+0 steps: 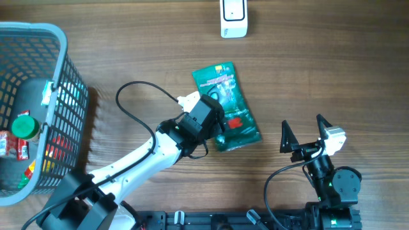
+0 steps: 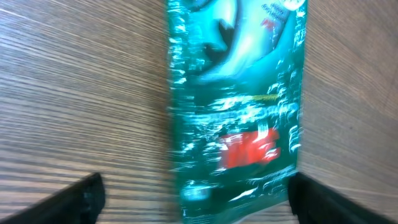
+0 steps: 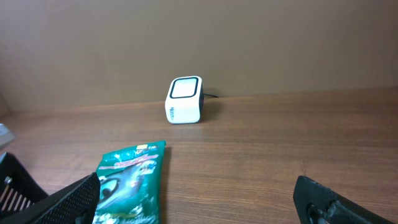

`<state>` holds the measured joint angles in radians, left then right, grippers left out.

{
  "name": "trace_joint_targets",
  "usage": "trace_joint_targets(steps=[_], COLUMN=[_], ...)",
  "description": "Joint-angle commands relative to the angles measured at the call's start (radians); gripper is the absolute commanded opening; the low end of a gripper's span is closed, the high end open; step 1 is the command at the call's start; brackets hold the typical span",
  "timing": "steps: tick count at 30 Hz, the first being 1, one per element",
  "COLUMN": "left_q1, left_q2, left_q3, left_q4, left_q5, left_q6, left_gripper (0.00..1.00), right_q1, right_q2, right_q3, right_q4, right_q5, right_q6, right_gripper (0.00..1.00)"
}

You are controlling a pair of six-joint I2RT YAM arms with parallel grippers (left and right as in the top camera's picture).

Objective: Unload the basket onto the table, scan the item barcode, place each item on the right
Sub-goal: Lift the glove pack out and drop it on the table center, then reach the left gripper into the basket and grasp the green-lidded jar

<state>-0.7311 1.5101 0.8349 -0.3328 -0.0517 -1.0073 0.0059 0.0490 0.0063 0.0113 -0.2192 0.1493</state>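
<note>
Right tool (image 1: 301, 122): nearest the robot's base, on the right side; fingers spread wide with nothing between them, well apart from the packet.
Left tool (image 2: 196, 199): reached out over the near end of the packet; its fingers stood spread, one on either side of the packet and pinching nothing. The tips did not touch the surface.
Green foil packet (image 1: 227, 102): the item to scan. It lay flat on the wooden surface (image 1: 332, 64), about midway between the arms and the scanner, printed face with a red patch upward. No barcode showed on that face.
Blue wire basket (image 1: 61, 70): at the left edge, holding other goods, among them a green-capped bottle (image 1: 24, 124); well apart from the packet.
Barcode scanner (image 1: 234, 18): white, upright at the far edge, its window turned toward the arms; well apart from the packet.
Progress: early, by my judgement. The packet sat within reach and framed by the left tool, but it was not gripped.
Left to do: probably close on the packet, lift it, carry it to the scanner and turn its barcode to the window.
</note>
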Motion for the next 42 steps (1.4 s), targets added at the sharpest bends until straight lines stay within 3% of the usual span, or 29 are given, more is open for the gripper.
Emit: trace_joint_targets(steps=[1,6,8,12,17,26,32,42], left_q1=[0.024,0.114,0.241,0.415,0.698,1.254,1.427,1.456], left_q2=[-0.094,-0.218,-0.262,-0.267,-0.267,-0.201,-0.073,0.174], left_q3=[0.044,0.270,0.482,0.702,0.851,0.861,0.861,0.846], left_q4=[-0.061,-0.365,-0.573,-0.739,-0.809,-0.865,-0.933,-0.977], left_q5=[-0.041,-0.180,-0.204,-0.216,-0.219,-0.220,-0.218,-0.208], left_q6=[0.105,0.197,0.287,0.327,0.349,0.462,0.392,0.394], left_gripper=[1.00,1.00,1.00,1.00,1.00,1.00,1.00,1.00], right_q1=[0.004,0.004,0.004,0.004,0.004,0.004,0.004,0.004], right_q2=[0.002,0.002,0.002,0.002,0.002,0.002,0.002,0.002], right_q3=[-0.001,-0.001,-0.001,-0.001,-0.001,-0.001,-0.001,-0.001], right_q4=[0.004,0.004,0.004,0.004,0.004,0.004,0.004,0.004], right_q5=[0.010,0.010,0.010,0.010,0.010,0.010,0.010,0.010], right_q6=[0.010,0.010,0.010,0.010,0.010,0.010,0.010,0.010], right_gripper=[1.00,1.00,1.00,1.00,1.00,1.00,1.00,1.00])
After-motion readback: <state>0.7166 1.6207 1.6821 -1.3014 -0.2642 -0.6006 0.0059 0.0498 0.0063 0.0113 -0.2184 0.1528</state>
